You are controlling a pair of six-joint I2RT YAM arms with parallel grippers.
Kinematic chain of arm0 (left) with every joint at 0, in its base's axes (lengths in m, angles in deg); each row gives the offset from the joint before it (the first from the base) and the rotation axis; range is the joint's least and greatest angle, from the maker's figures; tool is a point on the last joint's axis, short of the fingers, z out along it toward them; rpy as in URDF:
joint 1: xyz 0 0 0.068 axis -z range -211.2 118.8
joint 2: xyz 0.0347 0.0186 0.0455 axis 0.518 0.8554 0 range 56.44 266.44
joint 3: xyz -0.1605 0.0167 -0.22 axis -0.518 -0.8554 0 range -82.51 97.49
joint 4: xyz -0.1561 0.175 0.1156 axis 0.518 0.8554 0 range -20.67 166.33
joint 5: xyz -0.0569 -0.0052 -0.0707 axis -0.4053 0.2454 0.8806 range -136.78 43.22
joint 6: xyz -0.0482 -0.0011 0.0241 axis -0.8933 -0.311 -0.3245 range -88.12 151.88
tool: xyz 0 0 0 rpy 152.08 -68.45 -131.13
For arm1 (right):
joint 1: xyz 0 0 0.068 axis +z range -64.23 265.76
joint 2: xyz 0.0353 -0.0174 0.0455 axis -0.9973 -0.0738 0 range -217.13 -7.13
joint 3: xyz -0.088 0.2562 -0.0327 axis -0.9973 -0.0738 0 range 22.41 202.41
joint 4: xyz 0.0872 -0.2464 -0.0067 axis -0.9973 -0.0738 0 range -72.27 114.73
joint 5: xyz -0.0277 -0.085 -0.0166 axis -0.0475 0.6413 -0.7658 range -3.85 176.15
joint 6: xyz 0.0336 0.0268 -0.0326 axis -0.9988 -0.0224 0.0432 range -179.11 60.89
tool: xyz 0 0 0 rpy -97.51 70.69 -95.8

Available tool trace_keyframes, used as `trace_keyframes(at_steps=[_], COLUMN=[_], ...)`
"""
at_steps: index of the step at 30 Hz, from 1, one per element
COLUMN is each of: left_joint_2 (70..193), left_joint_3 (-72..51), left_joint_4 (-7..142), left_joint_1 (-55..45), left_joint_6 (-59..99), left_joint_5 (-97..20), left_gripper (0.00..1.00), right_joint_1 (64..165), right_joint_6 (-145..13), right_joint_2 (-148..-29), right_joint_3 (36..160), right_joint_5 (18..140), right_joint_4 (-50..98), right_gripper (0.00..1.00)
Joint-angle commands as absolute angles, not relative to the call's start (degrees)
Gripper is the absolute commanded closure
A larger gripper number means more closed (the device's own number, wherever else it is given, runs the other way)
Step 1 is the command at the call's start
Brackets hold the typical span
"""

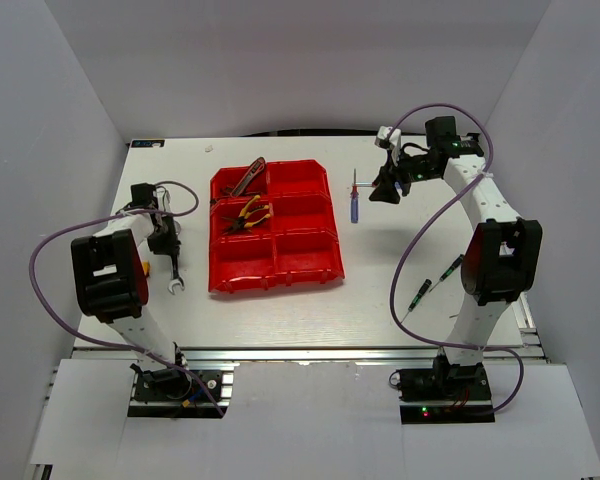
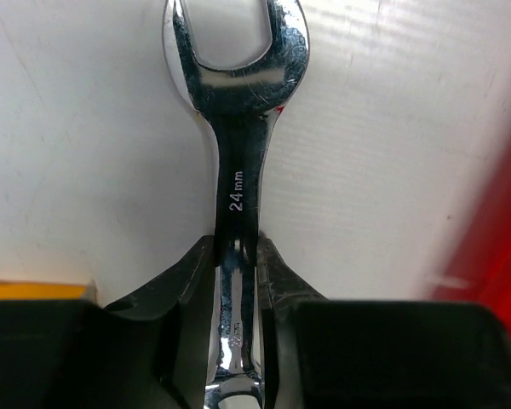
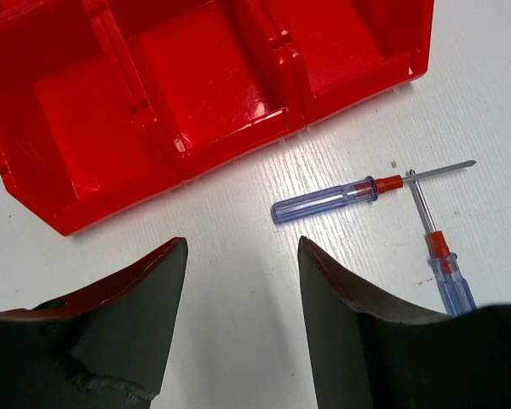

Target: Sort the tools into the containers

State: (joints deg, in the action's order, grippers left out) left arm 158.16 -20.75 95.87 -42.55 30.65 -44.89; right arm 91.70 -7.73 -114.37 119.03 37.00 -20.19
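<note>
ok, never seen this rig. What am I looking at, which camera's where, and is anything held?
Two robot arms are bolted at the near edge of a white table. The overhead picture looks down from behind them: left arm on the left, right arm on the right. The other two come from a camera on each wrist, looking past that arm's jaws. A block of red bins sits on the table; its left column holds red-black pliers and yellow pliers. Two blue screwdrivers lie beside it, shafts meeting; green-black screwdrivers lie near the right arm. The left jaws are shut on a silver wrench marked 24mm. The right jaws are open and empty.
</note>
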Motion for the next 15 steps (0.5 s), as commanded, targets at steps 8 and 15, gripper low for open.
trace_keyframes(at_steps=[8, 15], left_joint_2=[149.8, 148.0], left_joint_3=[-17.5, -18.0], left_joint_4=[103.1, 103.3], left_joint_1=[-42.3, -42.3], left_joint_6=[27.4, 26.6], left_joint_5=[-42.2, -41.2], left_gripper=[1.00, 1.00], right_joint_1=[91.0, 91.0], right_joint_6=[-8.2, -8.3], right_joint_2=[-111.1, -111.3], right_joint_3=[117.4, 117.5], right_joint_5=[34.6, 34.3], right_joint_4=[-19.2, -19.1], right_gripper=[0.39, 0.39])
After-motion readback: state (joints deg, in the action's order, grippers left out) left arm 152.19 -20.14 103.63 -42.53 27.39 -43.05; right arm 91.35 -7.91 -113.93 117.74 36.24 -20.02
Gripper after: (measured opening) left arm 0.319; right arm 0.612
